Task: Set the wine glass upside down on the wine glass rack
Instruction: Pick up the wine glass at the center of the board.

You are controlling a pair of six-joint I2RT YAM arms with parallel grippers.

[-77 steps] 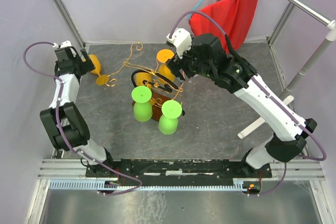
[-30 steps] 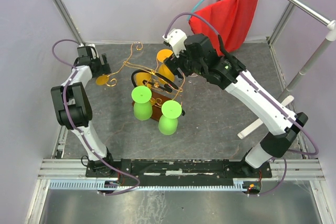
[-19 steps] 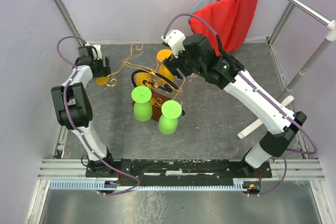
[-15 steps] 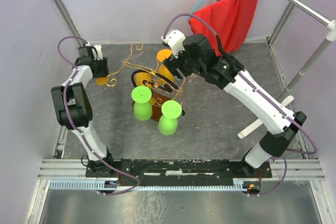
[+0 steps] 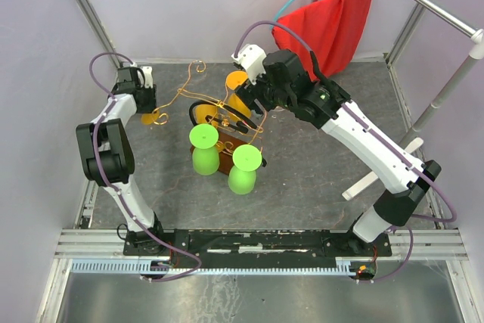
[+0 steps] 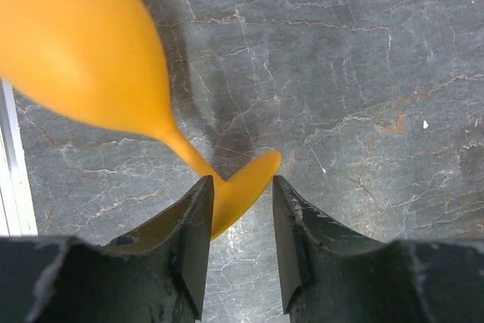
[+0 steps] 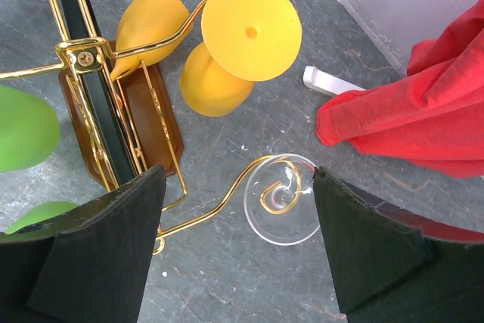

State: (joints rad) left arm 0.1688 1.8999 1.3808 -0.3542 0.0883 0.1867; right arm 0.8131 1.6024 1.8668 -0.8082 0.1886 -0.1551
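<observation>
An orange wine glass (image 6: 83, 43) lies on its side on the grey table, at the far left in the top view (image 5: 147, 117). My left gripper (image 6: 242, 187) has its jaws on either side of the glass's foot. One finger presses the foot and the foot's rim reaches the other fingertip. The wine glass rack (image 5: 227, 122) stands mid-table with copper wire arms (image 7: 219, 209). My right gripper (image 7: 239, 209) hangs wide open above a clear glass (image 7: 281, 217) hung upside down on a curled arm end.
Two green glasses (image 5: 204, 149) (image 5: 243, 168) and yellow ones (image 7: 251, 28) hang upside down on the rack. A red cloth (image 5: 333, 24) drapes at the back right. A white bar (image 5: 363, 183) leans at the right, by metal frame poles.
My left gripper has moved in over the orange glass and narrowed its jaws around the foot. The right arm has barely moved.
</observation>
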